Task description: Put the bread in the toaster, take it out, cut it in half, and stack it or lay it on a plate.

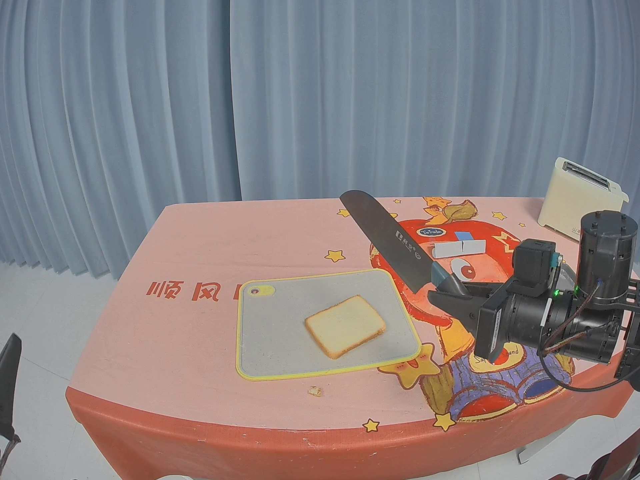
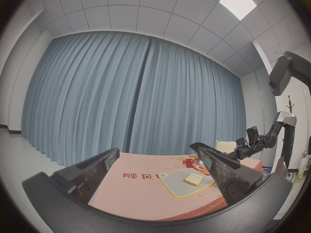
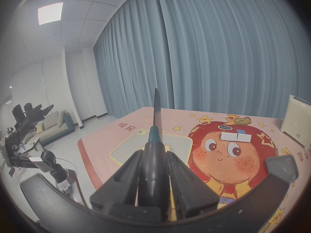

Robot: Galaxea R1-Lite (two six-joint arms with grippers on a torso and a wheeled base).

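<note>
The slice of bread (image 1: 345, 325) lies flat on the grey cutting board (image 1: 273, 348), toward the board's right half, and the board sits near the front edge of the table (image 1: 200, 248). The right gripper (image 1: 455, 295) is clamped on the handle of a dark kitchen knife (image 1: 390, 238), whose blade slants up over the board's far right corner and touches nothing. The left gripper (image 2: 157, 152) hangs off the table's left side with its jaws spread wide and nothing in them. The white toaster (image 1: 579, 198) stands at the far right corner, and a crumb (image 1: 314, 391) lies just in front of the board.

To my eye that slice is light, soft and crumbly. It will likely squash or skid under a straight push, so a gentle pinch across the crust edge suits it best.
</note>
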